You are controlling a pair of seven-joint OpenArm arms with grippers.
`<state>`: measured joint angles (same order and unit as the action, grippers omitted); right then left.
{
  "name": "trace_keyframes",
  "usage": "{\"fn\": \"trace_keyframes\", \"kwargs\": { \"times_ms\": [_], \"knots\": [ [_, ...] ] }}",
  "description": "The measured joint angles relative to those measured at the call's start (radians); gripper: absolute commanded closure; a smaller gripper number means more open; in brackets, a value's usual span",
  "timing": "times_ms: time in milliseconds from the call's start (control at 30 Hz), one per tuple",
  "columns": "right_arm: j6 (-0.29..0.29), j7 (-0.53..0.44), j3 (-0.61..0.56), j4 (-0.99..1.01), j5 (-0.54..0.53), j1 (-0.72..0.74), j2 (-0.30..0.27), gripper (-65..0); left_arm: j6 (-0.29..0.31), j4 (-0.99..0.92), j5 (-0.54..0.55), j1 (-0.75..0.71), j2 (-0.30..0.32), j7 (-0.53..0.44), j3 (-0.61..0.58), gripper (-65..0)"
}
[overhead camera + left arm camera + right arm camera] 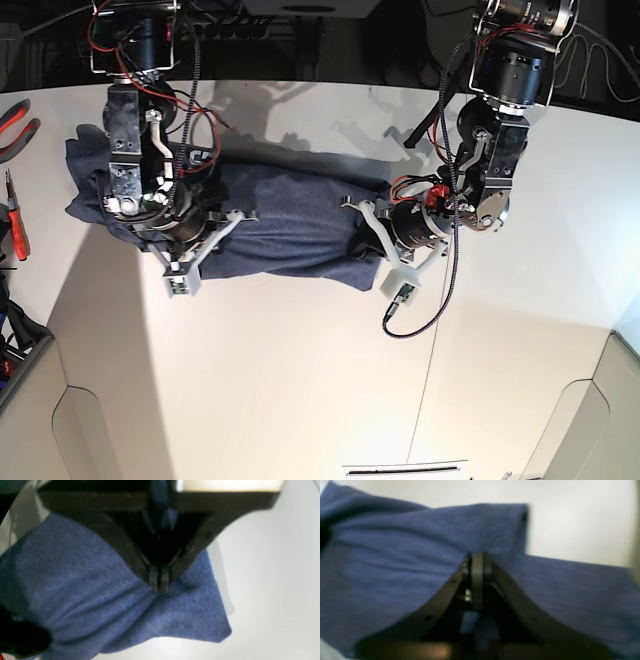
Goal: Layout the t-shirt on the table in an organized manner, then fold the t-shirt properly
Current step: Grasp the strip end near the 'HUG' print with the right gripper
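Left end effector [159,585]: jaws closed tight, tips pinching a fold of the t-shirt [87,592]. In the left wrist view the blue heathered cloth puckers right at the tips and spreads to one side and below them; a bit of the same cloth also shows further back btw the jaw arms. On the other side of the tips the shirt edge ends and the bare white desk [275,580] begins.

Right end effector [477,560]: jaws closed too, tips pressed into the t-shirt, gripping cloth. In the right wrist view fabric surrounds the tips on both sides; just beyond them a rolled or folded edge stands up, w/ white desk past it. View is blurry, so finer detail can't be told.

Base view: the t-shirt [290,225] lies as a long, bunched dark-blue band across the desk [300,380], stretched btw the two end effectors. The left end effector [372,222] sits at one end of the band, the right end effector [190,215] near the other end, w/ a lump of cloth extending past it. No lettering visible. Red-handled pliers [15,125] lie at the desk edge, well apart from the right end effector.
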<state>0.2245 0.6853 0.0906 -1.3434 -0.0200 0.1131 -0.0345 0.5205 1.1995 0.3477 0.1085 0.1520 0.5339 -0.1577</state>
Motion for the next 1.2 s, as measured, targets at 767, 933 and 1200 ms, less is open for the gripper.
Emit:
{"fn": "trace_keyframes", "kwargs": {
  "times_ms": [767,933,1200],
  "knots": [
    [0.138,0.209,0.428,-0.443,-0.188,-0.039,-0.089,-18.3,-0.007,0.001,-0.011,0.000,0.006,0.000,0.000,0.0],
    [0.142,0.209,0.475,-0.436,-0.156,-0.043,-0.150,-29.7,-0.007,0.001,-0.011,0.000,0.006,0.000,0.000,0.0],
    [0.174,0.246,0.541,-0.281,-0.300,-0.041,-0.209,-29.7,-0.008,0.001,-0.011,0.000,0.006,-0.001,0.000,0.0]
  ]
}}
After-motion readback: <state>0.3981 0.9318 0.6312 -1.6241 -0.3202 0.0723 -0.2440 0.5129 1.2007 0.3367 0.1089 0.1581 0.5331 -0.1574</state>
